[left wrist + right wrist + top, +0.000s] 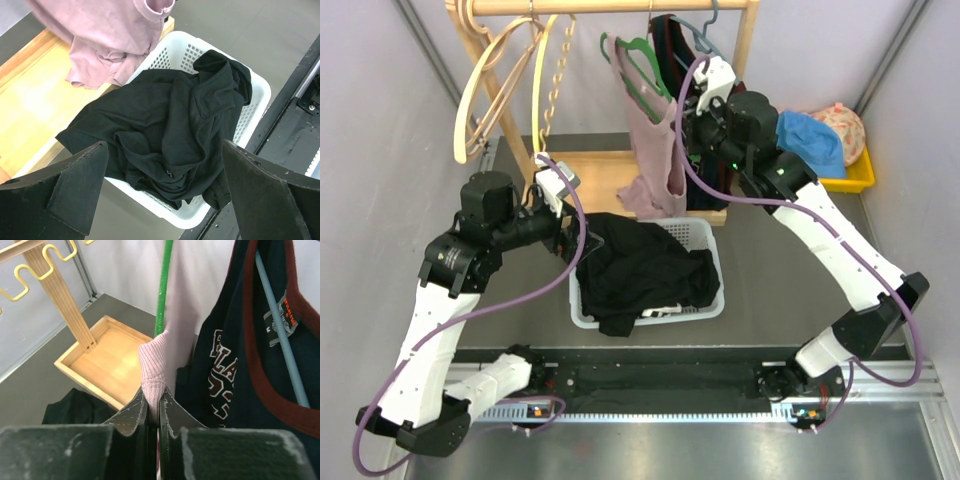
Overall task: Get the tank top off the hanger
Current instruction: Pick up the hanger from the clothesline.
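At the far left, some empty cream hangers (490, 80) hang on the wooden rail (620, 6). Beside them the left gripper (165, 150) hovers with its jaws spread wide and nothing between them. It is above the white basket (712, 240), where a black garment (645, 265) lies in a heap and spills over the near rim.

The pink tank top (655, 150) hangs on the green hanger (640, 60) near the middle of the rail, well apart from the left gripper. Its lower hem rests crumpled on the wooden base (585, 170) behind the basket.

The right gripper (154, 390) is at the right edge of the tank top, high up. In the right wrist view its jaws are pressed together on a fold of pink strap, which stands up between the fingertips just beside the green hanger wire. In the top view this grip cannot be seen, because the wrist covers it.

To the right, a dark jersey (235, 365) with a red collar hangs on a blue hanger (280, 325). Its lettering is cut off and I cannot read it fully. The top of the pink strap stays in the picture.
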Tool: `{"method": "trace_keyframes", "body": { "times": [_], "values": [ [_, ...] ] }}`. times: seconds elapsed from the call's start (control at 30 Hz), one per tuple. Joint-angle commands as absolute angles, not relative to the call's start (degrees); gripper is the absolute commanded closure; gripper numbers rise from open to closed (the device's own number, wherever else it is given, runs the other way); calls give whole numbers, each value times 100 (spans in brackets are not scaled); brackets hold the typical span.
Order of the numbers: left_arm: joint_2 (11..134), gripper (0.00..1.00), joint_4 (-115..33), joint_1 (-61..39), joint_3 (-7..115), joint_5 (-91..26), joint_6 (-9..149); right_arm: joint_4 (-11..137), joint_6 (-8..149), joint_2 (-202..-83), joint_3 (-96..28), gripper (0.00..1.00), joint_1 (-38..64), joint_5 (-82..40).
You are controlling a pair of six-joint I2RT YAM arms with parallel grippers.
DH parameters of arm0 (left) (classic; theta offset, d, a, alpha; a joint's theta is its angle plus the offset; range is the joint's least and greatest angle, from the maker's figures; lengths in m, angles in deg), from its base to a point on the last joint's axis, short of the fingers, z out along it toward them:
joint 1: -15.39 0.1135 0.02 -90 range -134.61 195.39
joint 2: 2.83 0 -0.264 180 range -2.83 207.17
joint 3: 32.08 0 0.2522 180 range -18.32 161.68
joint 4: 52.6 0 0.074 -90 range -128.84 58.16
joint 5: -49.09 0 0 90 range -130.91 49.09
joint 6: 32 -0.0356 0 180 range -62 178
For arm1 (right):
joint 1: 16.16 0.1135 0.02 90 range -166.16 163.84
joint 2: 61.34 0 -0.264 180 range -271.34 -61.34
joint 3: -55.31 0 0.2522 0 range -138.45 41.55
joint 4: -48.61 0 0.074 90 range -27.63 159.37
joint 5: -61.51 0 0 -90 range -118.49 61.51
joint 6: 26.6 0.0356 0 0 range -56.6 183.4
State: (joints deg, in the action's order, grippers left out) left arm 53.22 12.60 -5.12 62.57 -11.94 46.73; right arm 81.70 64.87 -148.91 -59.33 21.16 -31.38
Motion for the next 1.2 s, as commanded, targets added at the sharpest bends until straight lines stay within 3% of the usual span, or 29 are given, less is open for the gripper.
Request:
{"method": "trace_keyframes", "body": {
  "times": [0.0, 0.57, 0.9, 1.17],
  "values": [
    [5315, 1, 950, -491, 6307, -1244, 4613, 7916, 6358, -14677, -6013, 100, 2093, -3086],
    [5350, 1, 994, -491, 6325, -1138, 4552, 7054, 5874, -14440, -6471, 100, 2093, -3754],
    [5350, 1, 994, -482, 6360, -1138, 4569, 6605, 5821, -13974, -5628, 100, 2093, -3578],
    [5324, 1, 1002, -474, 6421, -1121, 4560, 7686, 6208, -13078, -4899, 100, 2093, -2875]
  ]
}}
